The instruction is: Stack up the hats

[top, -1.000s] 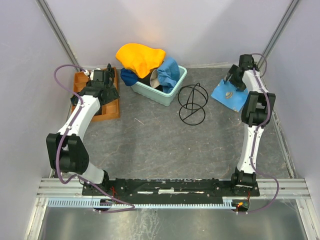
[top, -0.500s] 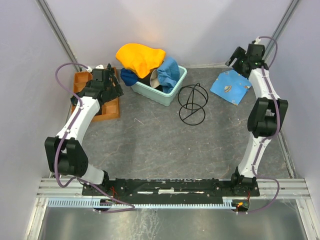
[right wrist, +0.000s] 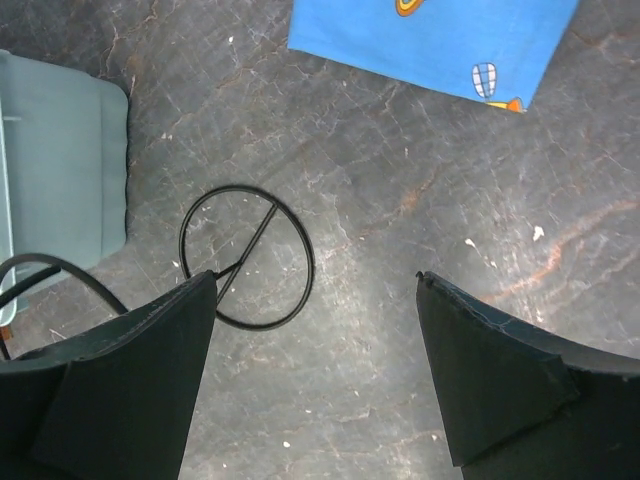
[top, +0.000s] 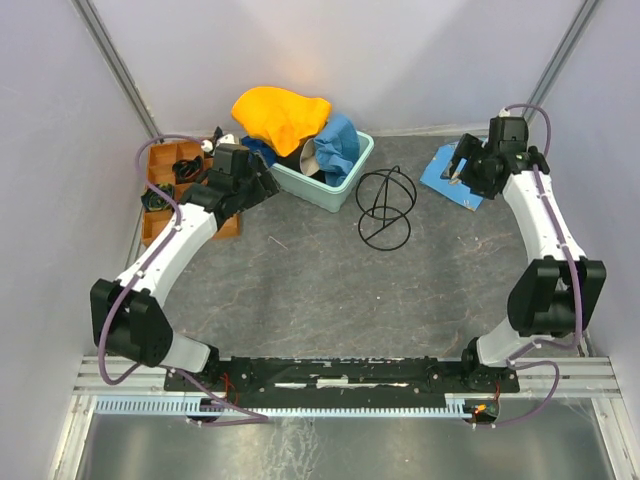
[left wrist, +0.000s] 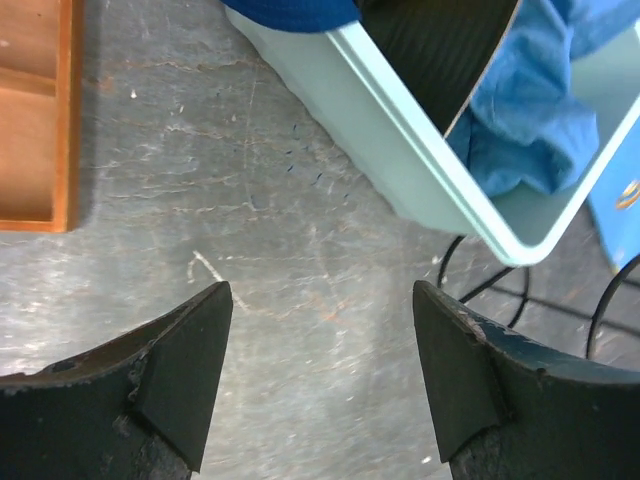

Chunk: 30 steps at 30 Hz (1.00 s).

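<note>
The hats lie piled in and over the mint-green tub [top: 322,190] at the back. The yellow-orange hat [top: 280,115] is draped on top. The light blue hat [top: 339,140] is at the tub's right, the dark navy hat [top: 257,153] at its left, and the black hat [top: 299,160] inside. In the left wrist view I see the tub wall [left wrist: 400,150], black hat [left wrist: 440,45], light blue hat [left wrist: 530,110] and navy hat [left wrist: 295,10]. My left gripper [top: 264,184] [left wrist: 320,300] is open and empty over bare table beside the tub's left front. My right gripper [top: 461,167] [right wrist: 315,290] is open and empty.
A black wire stand [top: 385,207] [right wrist: 247,257] stands right of the tub. A flat blue printed cloth [top: 442,178] [right wrist: 430,35] lies at the back right under my right gripper. A wooden compartment tray [top: 163,178] [left wrist: 35,110] sits at the back left.
My left gripper has moved right, off the wooden tray to the tub's left front. My right gripper swung to the back corner, then came forward and left over the printed cloth.
</note>
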{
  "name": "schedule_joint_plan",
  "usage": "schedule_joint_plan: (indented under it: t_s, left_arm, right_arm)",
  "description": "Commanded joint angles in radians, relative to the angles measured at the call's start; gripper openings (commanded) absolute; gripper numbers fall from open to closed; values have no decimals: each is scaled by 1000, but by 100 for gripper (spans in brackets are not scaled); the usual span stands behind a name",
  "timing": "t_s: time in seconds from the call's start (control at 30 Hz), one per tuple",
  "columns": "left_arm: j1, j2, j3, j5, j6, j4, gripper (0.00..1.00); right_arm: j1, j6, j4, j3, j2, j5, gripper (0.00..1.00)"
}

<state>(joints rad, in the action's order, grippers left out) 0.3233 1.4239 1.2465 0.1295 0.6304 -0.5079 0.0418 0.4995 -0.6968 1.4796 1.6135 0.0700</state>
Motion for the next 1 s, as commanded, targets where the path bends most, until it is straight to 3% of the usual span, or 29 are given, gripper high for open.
schedule_joint_plan:
  t_s: [0.0, 0.13, 0.37, 0.7, 0.83, 0.97]
  left_arm:
    - [0, 63, -5, 29, 321, 114, 79]
    - [31, 149, 33, 50, 410, 175, 78]
    - [39, 287, 175, 59, 375, 160, 77]
    - [39, 503, 433, 66, 329, 97, 76]
    - [39, 587, 530, 54, 298, 15, 69]
    - [39, 598, 523, 55, 265, -16, 57]
  right_arm:
    - [6, -13, -19, 2, -116, -1, 89]
    - [6, -16, -93, 10, -125, 29, 88]
    - [-119, 4, -153, -180, -202, 61, 81]
    - [-124, -36, -191, -300, -319, 66, 83]
    - [-125, -40, -206, -277, -314, 60, 83]
    - [-124, -40, -204, -263, -307, 58, 83]
